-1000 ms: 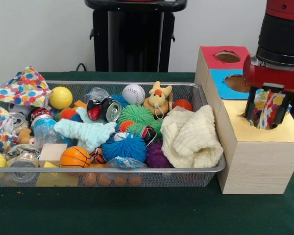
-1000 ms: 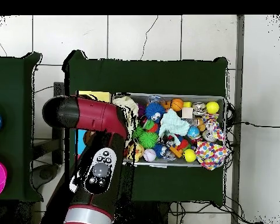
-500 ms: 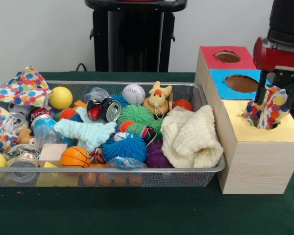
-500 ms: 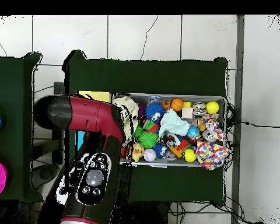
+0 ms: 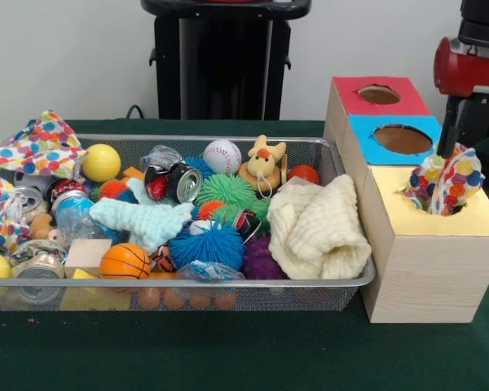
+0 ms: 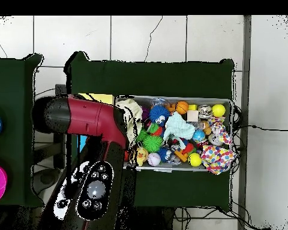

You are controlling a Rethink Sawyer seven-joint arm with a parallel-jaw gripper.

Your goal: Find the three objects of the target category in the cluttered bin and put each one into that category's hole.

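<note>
The green tabletop [image 5: 228, 350] carries the wire bin [image 5: 187, 287], and the bin is crowded to the brim, so most of the searching looks to be ahead of me. Beside it stands the wooden box [image 5: 428, 269] with its three holes: red [image 5: 379, 94] farthest from the camera, blue [image 5: 402, 139] in the middle, yellow [image 5: 440, 208] nearest. From overhead, my arm [image 6: 86, 120] lies across that box and hides it almost wholly.

Since a cloth sits in the yellow hole, I take cloth to be the target category. If so, the bin has several candidates left: the cream knitted cloth [image 5: 318, 224] heaped at the end nearest the box, the pale blue cloth [image 5: 143, 220] among the spiky balls, and a spotted cloth [image 5: 37, 147] draped over the rim at the far end from the box. I cannot see into the box, so I cannot tell how many pieces are already inside.

The piece in hand for this step is the polka-dot cloth [image 5: 444, 183]. It is white with bright spots, crumpled into a bunch, its lower part down in the yellow hole and its upper part standing proud above the lid. I judge this delivery only partly done, since the cloth may need a push to drop through.

My tool [image 5: 475, 134] hangs just above that bunch, spread wide and holding nothing; one dark finger [image 5: 454, 126] shows beside the cloth's top, apparently clear of it.
</note>
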